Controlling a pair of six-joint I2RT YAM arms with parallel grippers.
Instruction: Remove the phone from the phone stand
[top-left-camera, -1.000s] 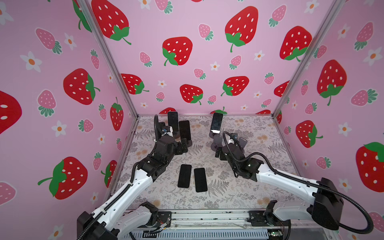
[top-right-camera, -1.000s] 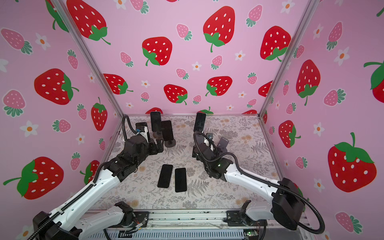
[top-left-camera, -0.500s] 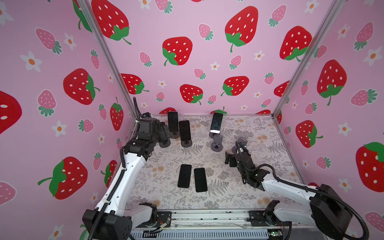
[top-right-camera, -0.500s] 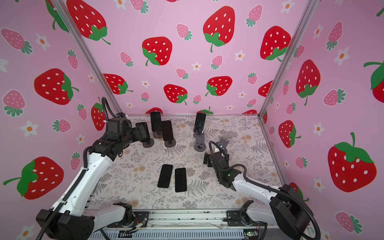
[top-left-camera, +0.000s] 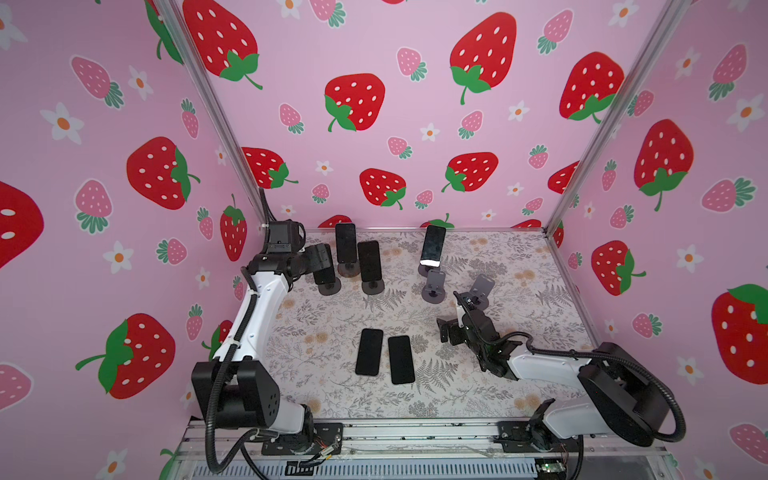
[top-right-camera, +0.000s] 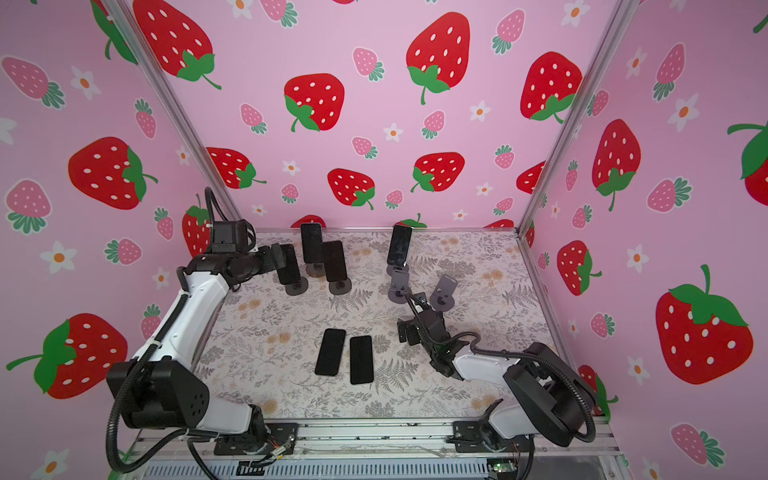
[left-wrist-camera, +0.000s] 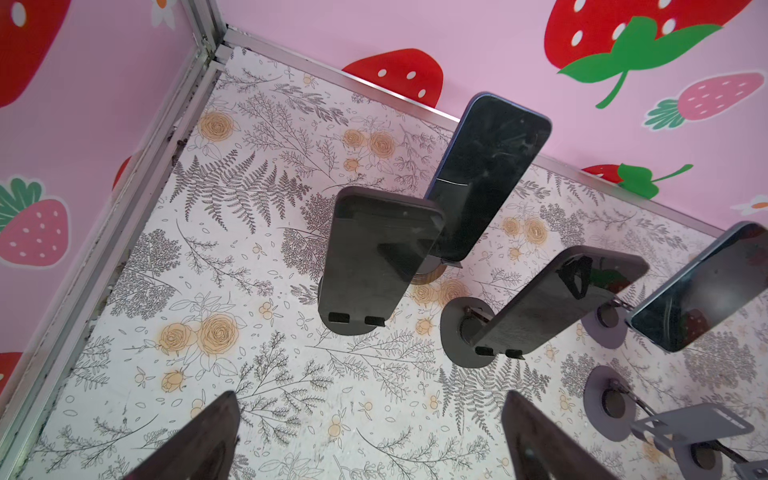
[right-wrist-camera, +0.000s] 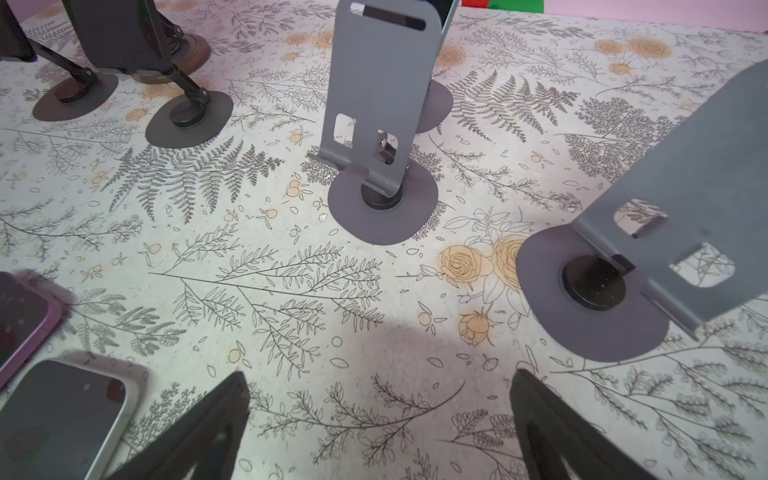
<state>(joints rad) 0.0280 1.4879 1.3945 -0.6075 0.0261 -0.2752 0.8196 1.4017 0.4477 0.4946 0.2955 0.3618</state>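
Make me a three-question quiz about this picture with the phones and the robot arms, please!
1. Where is the phone on the grey stand?
A) near the back wall
B) at the front edge
C) in a gripper

2. How many phones lie flat on the table?
A) none
B) two
C) five

3. How is the right gripper?
A) shut on a phone
B) shut on a stand
C) open and empty

Answers:
1 A: in both top views it stands just in front of the back wall.
2 B: two black phones lie side by side in the middle.
3 C: the right wrist view shows its jaws apart, with only table between them.
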